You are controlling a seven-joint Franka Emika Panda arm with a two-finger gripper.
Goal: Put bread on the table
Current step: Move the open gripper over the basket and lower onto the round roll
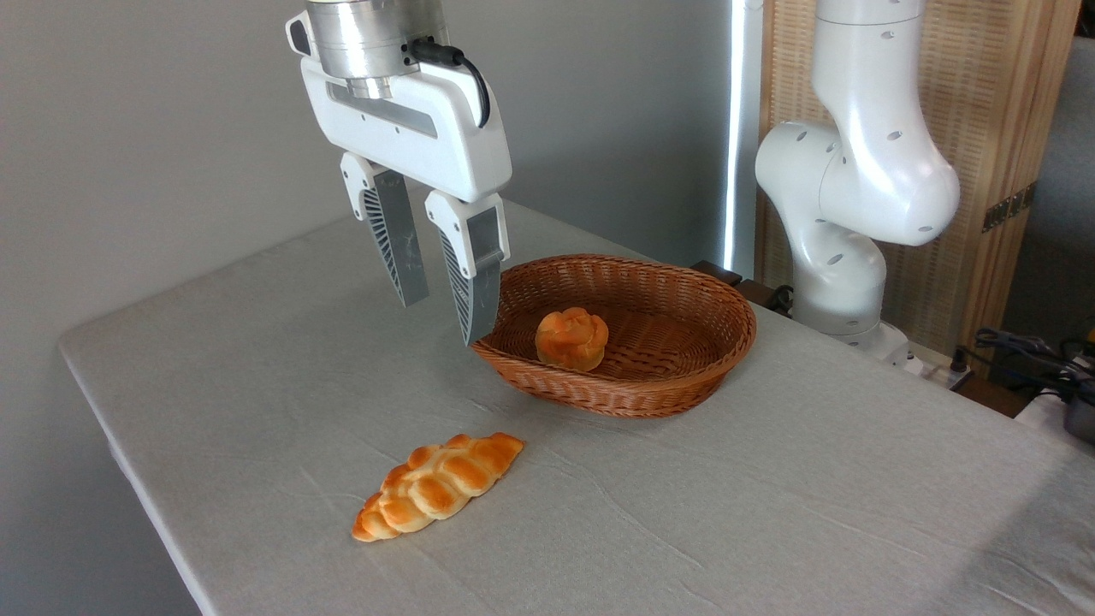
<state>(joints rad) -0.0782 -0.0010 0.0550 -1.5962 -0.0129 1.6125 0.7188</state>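
The bread (pixel 571 339), a small round golden-orange bun with a knotted top, sits inside the brown wicker basket (pixel 667 389) near its left front wall. My gripper (pixel 446 321) hangs above the table (pixel 257 359), just left of the basket's left rim. It is open and nothing is between its grey ribbed fingers (pixel 398 244). The right fingertip overlaps the basket rim in the picture; I cannot tell whether they touch. The bun lies to the right of the fingers and a little lower.
A longer braided golden loaf (pixel 438 484) lies on the grey cloth in front of the basket. The arm's white base (pixel 843 239) stands at the table's back right, with cables (pixel 1026 355) and a wooden screen (pixel 1001 154) beyond it.
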